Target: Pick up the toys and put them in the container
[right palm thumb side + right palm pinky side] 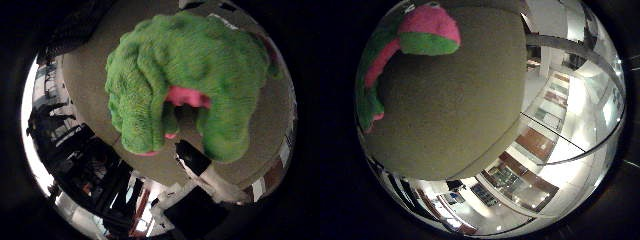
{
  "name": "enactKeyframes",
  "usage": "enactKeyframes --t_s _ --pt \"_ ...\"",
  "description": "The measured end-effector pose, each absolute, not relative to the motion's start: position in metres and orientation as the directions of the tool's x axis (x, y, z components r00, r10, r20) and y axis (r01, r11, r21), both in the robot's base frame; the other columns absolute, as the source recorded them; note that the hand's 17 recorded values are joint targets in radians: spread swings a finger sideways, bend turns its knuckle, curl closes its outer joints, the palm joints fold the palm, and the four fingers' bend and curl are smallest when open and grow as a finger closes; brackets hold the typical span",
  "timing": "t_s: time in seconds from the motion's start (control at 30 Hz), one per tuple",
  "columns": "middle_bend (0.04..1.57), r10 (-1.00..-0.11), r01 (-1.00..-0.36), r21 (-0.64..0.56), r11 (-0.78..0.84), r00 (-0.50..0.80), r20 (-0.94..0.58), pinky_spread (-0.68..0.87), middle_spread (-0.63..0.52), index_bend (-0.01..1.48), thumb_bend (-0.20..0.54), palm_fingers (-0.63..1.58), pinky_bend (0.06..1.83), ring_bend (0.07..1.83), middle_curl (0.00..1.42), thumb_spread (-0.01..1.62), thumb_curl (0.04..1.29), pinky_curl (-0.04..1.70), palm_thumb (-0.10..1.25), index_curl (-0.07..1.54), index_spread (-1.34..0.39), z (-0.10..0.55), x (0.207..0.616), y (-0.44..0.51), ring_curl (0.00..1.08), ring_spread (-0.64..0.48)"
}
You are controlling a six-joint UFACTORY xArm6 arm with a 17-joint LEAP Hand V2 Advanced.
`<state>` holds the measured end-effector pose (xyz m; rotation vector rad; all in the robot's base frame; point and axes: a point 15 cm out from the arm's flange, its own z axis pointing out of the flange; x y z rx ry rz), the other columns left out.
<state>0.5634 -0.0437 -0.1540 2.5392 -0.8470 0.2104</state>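
A green plush toy (190,80) with pink patches lies on a round beige table (460,110). It fills much of the right thumb side palm view, so it is close under the palm. In the right little finger side palm view the toy (420,35) lies near the table's edge. A white and black part of my right hand (205,172) reaches in beside the toy's lower side. No finger curls round the toy, and it rests on the table.
The table's rim (470,170) drops off to a room below with a glass railing (570,130) and furniture. In the right thumb side palm view a dark area with furniture (80,170) lies past the table's edge.
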Motion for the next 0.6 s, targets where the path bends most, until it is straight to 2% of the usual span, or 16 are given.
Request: enactKeyframes --t_s 0.1,0.2,0.27,0.33,0.4,0.47,0.57,0.6 --pt "0.21 -0.539 -0.603 0.374 -0.704 0.797 0.271 0.32 0.01 0.18 -0.019 0.14 0.44 0.28 0.32 1.03 0.35 0.15 0.71 0.30 -0.38 -0.164 0.557 -0.043 0.26 0.14" --pt "0.27 -0.547 -0.609 0.368 -0.703 0.793 0.267 0.29 -0.07 0.18 -0.016 0.36 0.42 0.33 0.34 1.03 0.35 0.13 0.75 0.31 -0.36 -0.171 0.554 -0.043 0.27 0.01" --pt "0.44 -0.554 -0.615 0.357 -0.703 0.788 0.268 0.10 -0.18 0.19 -0.011 0.82 0.48 0.50 0.41 1.03 0.36 0.09 0.79 0.32 -0.38 -0.171 0.555 -0.045 0.30 -0.15" --pt "0.55 -0.561 -0.626 0.315 -0.714 0.780 0.278 -0.13 -0.25 0.23 -0.010 1.19 0.71 0.70 0.48 1.03 0.36 0.15 0.83 0.37 -0.43 -0.170 0.564 -0.045 0.39 -0.26" --pt "0.70 -0.567 -0.634 0.244 -0.734 0.770 0.293 -0.30 -0.33 0.37 -0.010 1.22 1.06 0.94 0.61 1.04 0.38 0.30 0.88 0.51 -0.49 -0.163 0.579 -0.040 0.53 -0.32" --pt "0.80 -0.582 -0.644 0.152 -0.750 0.751 0.311 -0.30 -0.35 0.51 -0.012 1.22 1.23 1.07 0.70 1.03 0.39 0.38 0.90 0.61 -0.52 -0.149 0.594 -0.041 0.59 -0.32" --pt "0.97 -0.604 -0.655 0.081 -0.751 0.732 0.317 -0.26 -0.36 0.76 -0.018 1.14 1.40 1.23 0.85 1.03 0.40 0.49 0.92 0.80 -0.51 -0.124 0.594 -0.055 0.69 -0.31" --pt "1.01 -0.608 -0.653 0.050 -0.755 0.727 0.319 -0.25 -0.36 0.81 -0.017 1.13 1.43 1.25 0.88 1.03 0.41 0.51 0.92 0.84 -0.50 -0.114 0.593 -0.058 0.70 -0.30"
